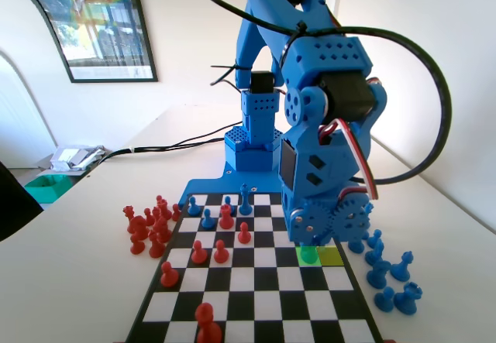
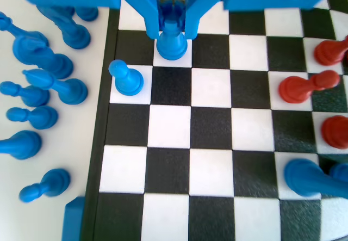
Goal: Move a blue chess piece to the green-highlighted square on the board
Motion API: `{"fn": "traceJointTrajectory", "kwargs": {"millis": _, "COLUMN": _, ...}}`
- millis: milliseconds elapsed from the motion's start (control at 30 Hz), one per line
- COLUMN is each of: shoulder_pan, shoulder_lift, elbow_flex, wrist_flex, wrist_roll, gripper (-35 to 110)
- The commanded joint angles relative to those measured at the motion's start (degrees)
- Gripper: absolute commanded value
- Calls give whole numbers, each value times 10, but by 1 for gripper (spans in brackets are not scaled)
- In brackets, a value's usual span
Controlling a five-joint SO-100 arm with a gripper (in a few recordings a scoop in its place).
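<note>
In the wrist view, a blue chess piece (image 2: 172, 41) stands upright with its flared base on a white square, one column in from the board's (image 2: 100, 159) left rim. My gripper (image 2: 172, 33) is low over it, its jaws pressed against both sides of the piece's upper body. In the fixed view, the gripper (image 1: 310, 241) hangs right above the green-highlighted square (image 1: 310, 256) near the board's right side, and the piece on that square shows tinted green. A second blue pawn (image 2: 126, 79) stands free on the edge column, diagonally beside the held one.
Several blue pieces (image 2: 38, 88) lie off the board beside the rim, at the right in the fixed view (image 1: 387, 269). Red pieces (image 2: 307, 86) stand on the board (image 1: 221, 250) and beside it (image 1: 147, 231). A yellow square (image 1: 331, 256) adjoins the green one. A blue piece (image 2: 312, 178) lies at the wrist view's lower right.
</note>
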Motion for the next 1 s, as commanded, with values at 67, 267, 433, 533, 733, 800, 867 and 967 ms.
{"fn": "traceJointTrajectory", "kwargs": {"millis": 67, "shoulder_pan": -8, "shoulder_lift": 55, "elbow_flex": -4, "wrist_flex": 3, "wrist_roll": -12, "gripper": 16}}
{"fn": "traceJointTrajectory", "kwargs": {"millis": 267, "shoulder_pan": 0, "shoulder_lift": 69, "elbow_flex": -28, "wrist_flex": 17, "wrist_roll": -9, "gripper": 15}}
{"fn": "traceJointTrajectory", "kwargs": {"millis": 433, "shoulder_pan": 9, "shoulder_lift": 105, "elbow_flex": -54, "wrist_flex": 43, "wrist_roll": -2, "gripper": 1}}
{"fn": "traceJointTrajectory", "kwargs": {"millis": 533, "shoulder_pan": 13, "shoulder_lift": 134, "elbow_flex": -74, "wrist_flex": 85, "wrist_roll": -11, "gripper": 1}}
{"fn": "traceJointTrajectory", "kwargs": {"millis": 733, "shoulder_pan": 25, "shoulder_lift": 221, "elbow_flex": -102, "wrist_flex": 166, "wrist_roll": -19, "gripper": 1}}
{"fn": "traceJointTrajectory", "kwargs": {"millis": 800, "shoulder_pan": 32, "shoulder_lift": 257, "elbow_flex": -110, "wrist_flex": 200, "wrist_roll": -27, "gripper": 1}}
{"fn": "traceJointTrajectory", "kwargs": {"millis": 867, "shoulder_pan": 39, "shoulder_lift": 299, "elbow_flex": -120, "wrist_flex": 244, "wrist_roll": -38, "gripper": 1}}
{"fn": "traceJointTrajectory", "kwargs": {"millis": 967, "shoulder_pan": 48, "shoulder_lift": 369, "elbow_flex": -127, "wrist_flex": 303, "wrist_roll": -58, "gripper": 1}}
